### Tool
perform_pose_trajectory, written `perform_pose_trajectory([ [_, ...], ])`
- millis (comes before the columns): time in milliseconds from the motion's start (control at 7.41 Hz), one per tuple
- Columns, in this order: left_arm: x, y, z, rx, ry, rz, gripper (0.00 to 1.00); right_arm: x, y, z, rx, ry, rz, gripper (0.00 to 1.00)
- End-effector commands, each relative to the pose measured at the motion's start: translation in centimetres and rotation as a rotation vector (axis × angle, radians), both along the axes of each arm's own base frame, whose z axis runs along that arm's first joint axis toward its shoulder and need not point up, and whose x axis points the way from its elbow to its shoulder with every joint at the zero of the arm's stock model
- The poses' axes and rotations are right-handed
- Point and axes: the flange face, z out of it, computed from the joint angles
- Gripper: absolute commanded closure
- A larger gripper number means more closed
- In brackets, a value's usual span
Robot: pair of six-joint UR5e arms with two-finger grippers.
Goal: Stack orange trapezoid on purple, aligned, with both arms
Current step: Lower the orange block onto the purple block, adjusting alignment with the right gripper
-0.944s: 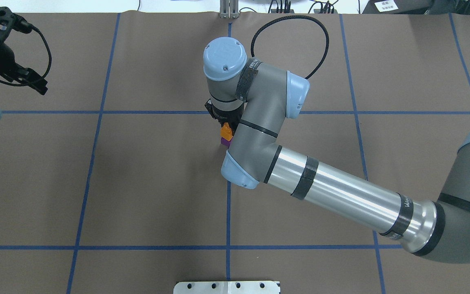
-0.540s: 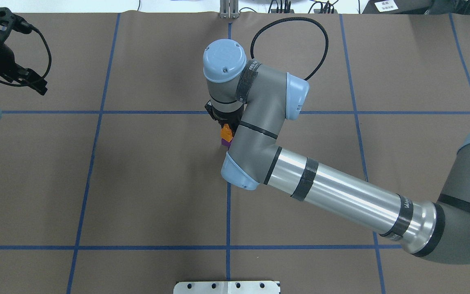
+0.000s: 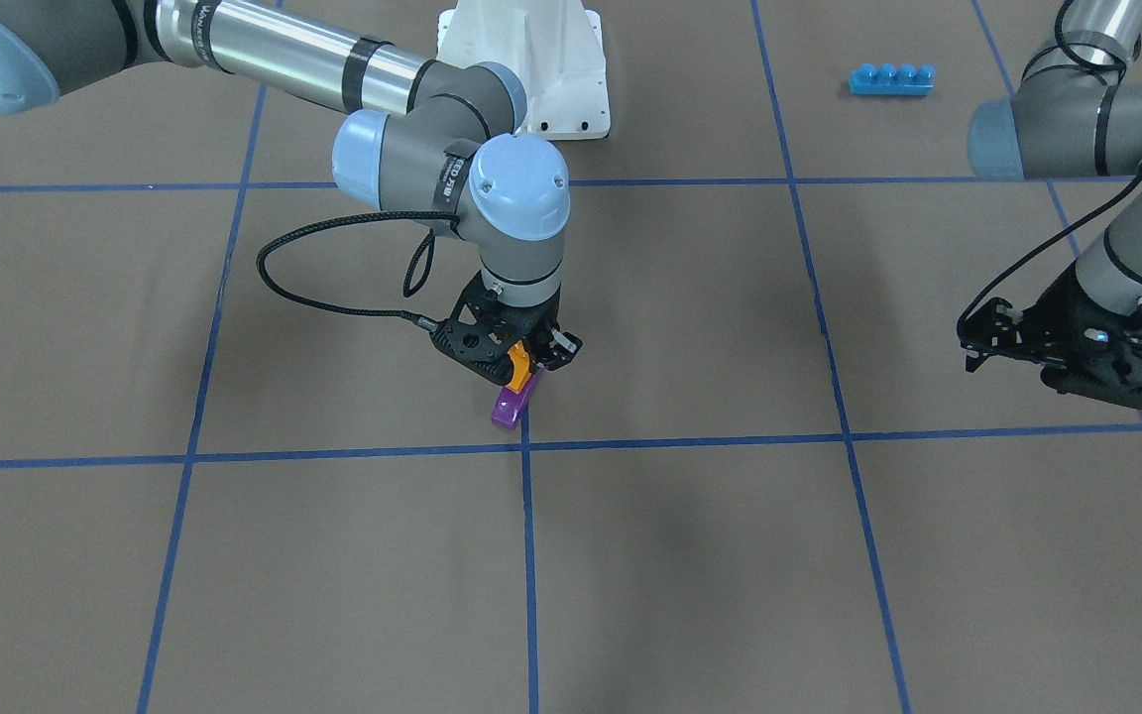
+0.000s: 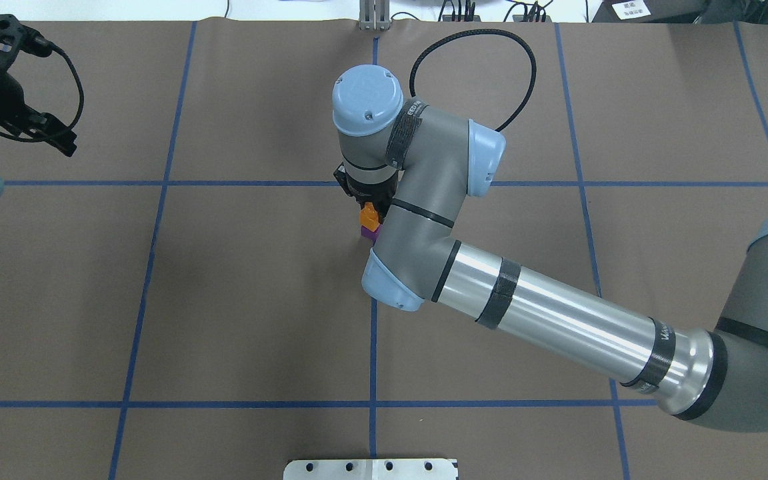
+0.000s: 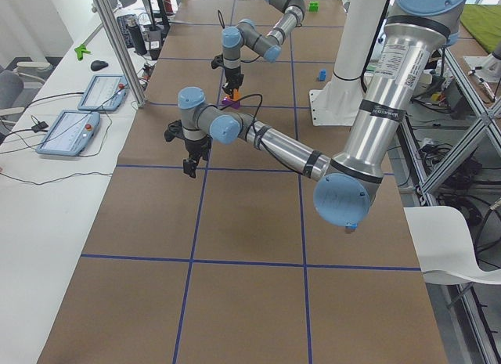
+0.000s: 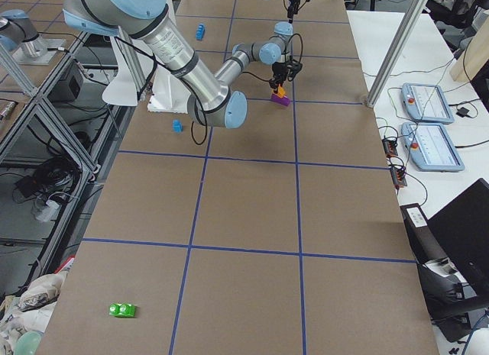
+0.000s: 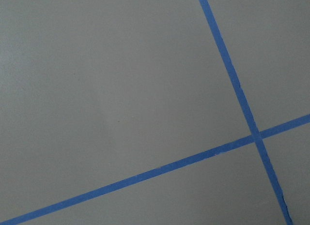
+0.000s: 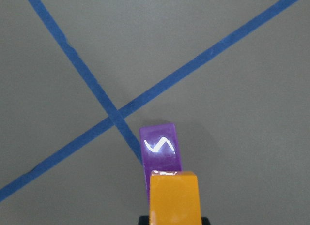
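Observation:
My right gripper (image 3: 529, 365) is shut on the orange trapezoid (image 3: 521, 367) near the table's middle and holds it tilted, right over the purple brick (image 3: 510, 405). The purple brick lies on the mat beside a blue tape crossing. From above the orange (image 4: 370, 215) covers most of the purple (image 4: 369, 231). In the right wrist view the orange (image 8: 174, 198) sits at the bottom edge and the purple (image 8: 161, 148) just beyond it. I cannot tell whether they touch. My left gripper (image 3: 1077, 352) hangs empty over bare mat far off to the side (image 4: 37, 127). I cannot tell how far its jaws are open.
A long blue four-stud brick (image 3: 890, 78) lies near the left arm's base. A small blue brick (image 6: 176, 126) and a green brick (image 6: 121, 310) lie far from the stack. The white arm mount (image 3: 531, 69) stands at the robot's edge.

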Motion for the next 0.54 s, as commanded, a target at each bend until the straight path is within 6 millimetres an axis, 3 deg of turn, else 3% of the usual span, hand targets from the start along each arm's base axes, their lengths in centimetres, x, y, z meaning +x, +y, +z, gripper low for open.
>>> perform_pose_trajectory([
  [0, 0.04, -0.09, 0.20, -0.004, -0.002, 0.000, 0.00, -0.04, 0.03, 0.04, 0.000, 0.001, -0.001, 1.00],
  [405, 0.08, -0.16, 0.26, -0.005, -0.003, 0.000, 0.00, -0.02, -0.03, 0.15, 0.005, 0.004, 0.001, 1.00],
])
